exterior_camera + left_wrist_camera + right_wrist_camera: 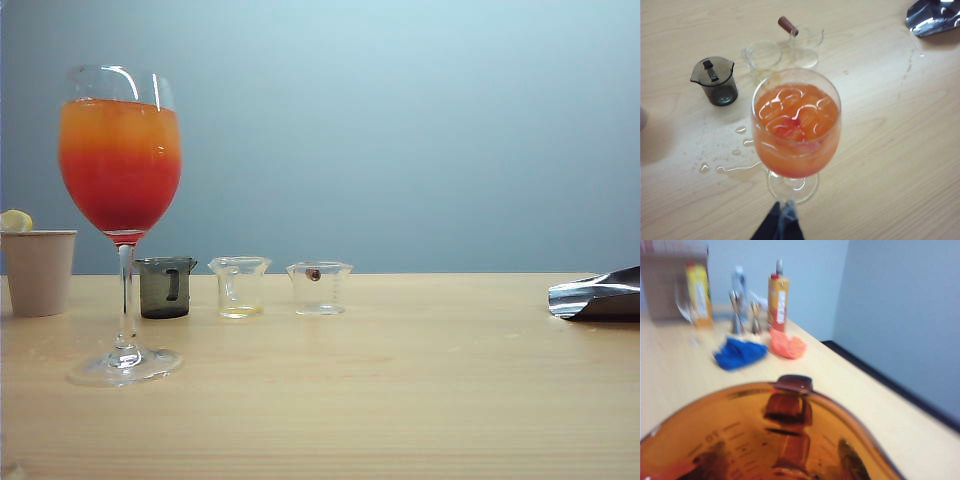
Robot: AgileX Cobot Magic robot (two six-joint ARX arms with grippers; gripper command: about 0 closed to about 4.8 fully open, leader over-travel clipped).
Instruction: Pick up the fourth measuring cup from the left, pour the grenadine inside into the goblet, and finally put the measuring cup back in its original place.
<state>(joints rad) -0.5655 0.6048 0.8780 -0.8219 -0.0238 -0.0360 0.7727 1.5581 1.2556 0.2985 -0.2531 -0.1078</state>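
From the exterior view, the goblet (pixel 121 215) stands on the counter (pixel 400 400), red syrup (pixel 120 200) settled below orange drink; neither pincer shows. The left wrist view looks down on the goblet's icy drink; a dark tip of the left pincer (pixel 778 226) shows, state unclear. The right wrist view is filled by the amber measuring cup (pixel 765 435), grasped in the right pincer.
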